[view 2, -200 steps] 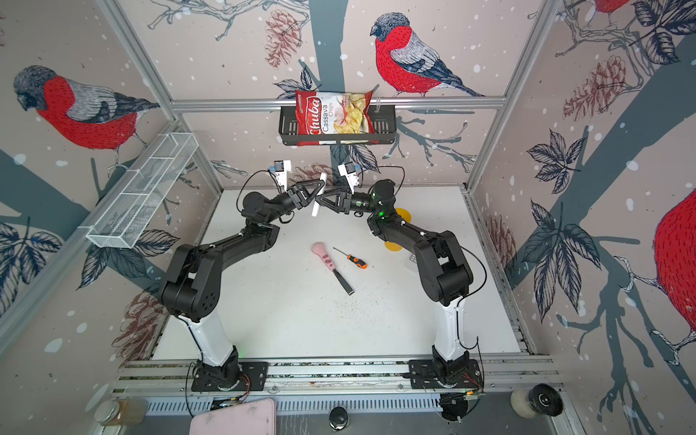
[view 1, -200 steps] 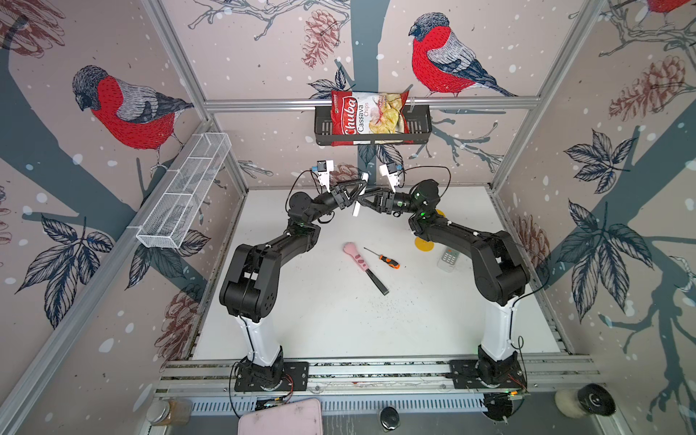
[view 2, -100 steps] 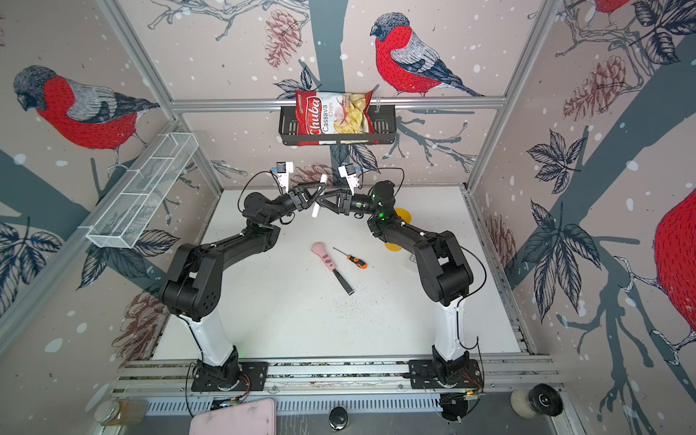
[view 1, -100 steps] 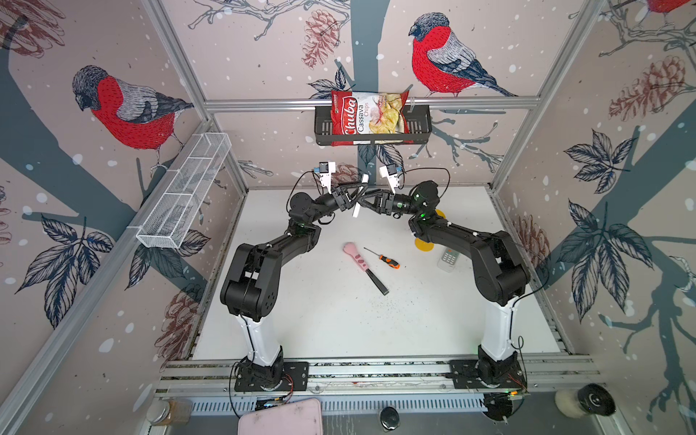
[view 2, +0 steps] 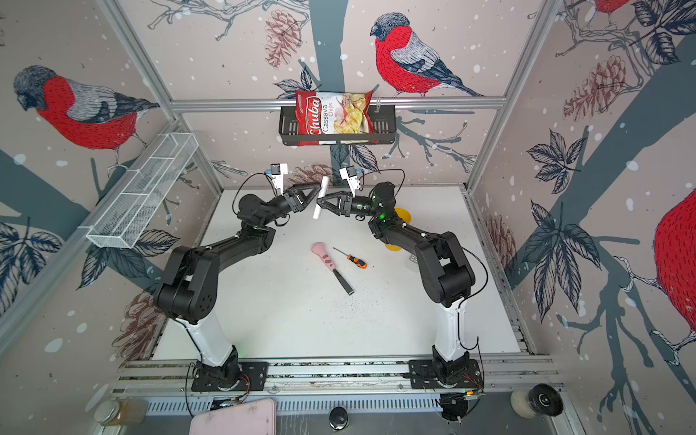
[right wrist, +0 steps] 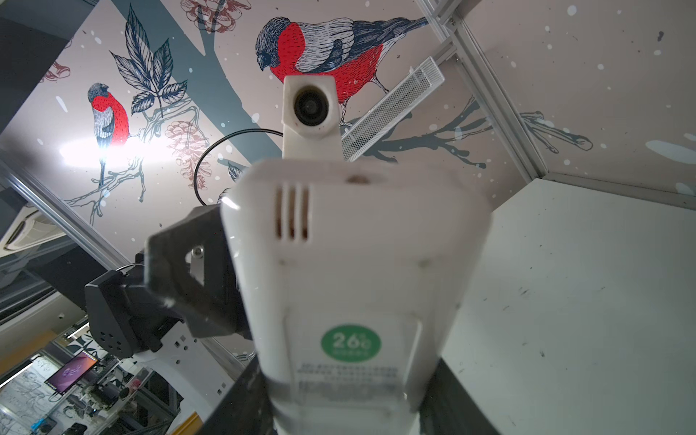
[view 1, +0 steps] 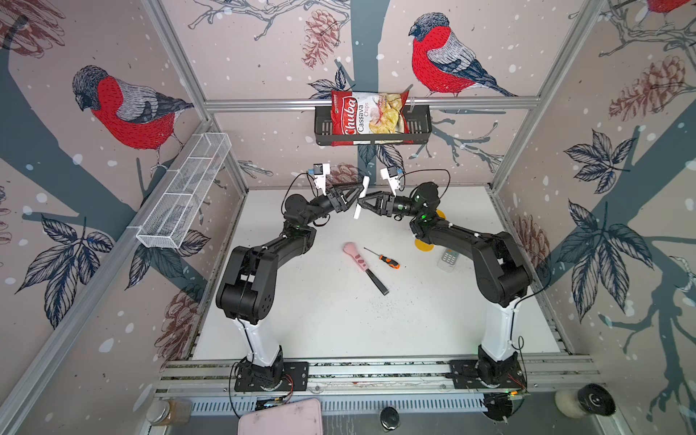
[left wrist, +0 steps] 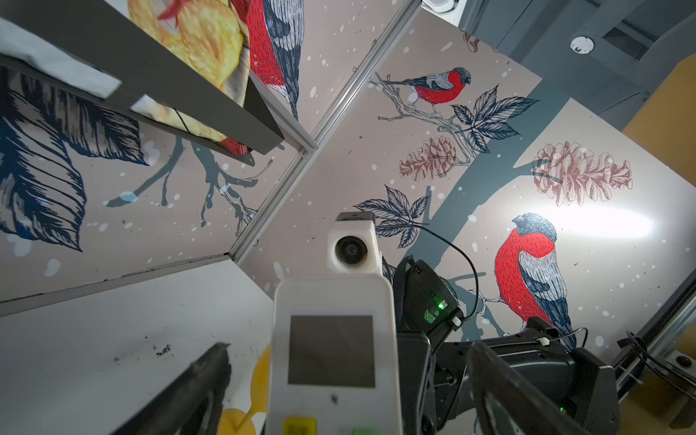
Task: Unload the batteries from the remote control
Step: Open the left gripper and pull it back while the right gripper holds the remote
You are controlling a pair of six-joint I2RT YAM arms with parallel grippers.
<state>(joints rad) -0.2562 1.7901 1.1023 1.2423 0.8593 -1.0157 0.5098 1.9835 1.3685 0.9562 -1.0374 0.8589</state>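
Up at 12 o'clock over the table [view 1: 339, 320]: remote control [view 1: 360, 198] held tilted in mid-air, between the two arms
right gripper [right wrist: 346, 406]: clamped on the remote control's side edges
left gripper [left wrist: 350, 361]: jaws spread wide, clear of the remote control on either side
batteries: can't see them tbh, so can't tell where
screwdriver [view 1: 388, 260]: flat mid-table, well apart from both arms

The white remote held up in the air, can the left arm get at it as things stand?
Probably yes. The left end effector is open, its fingers spread either side of the remote, with nothing between. The right end effector grips it lower down, leaving the screen end free.
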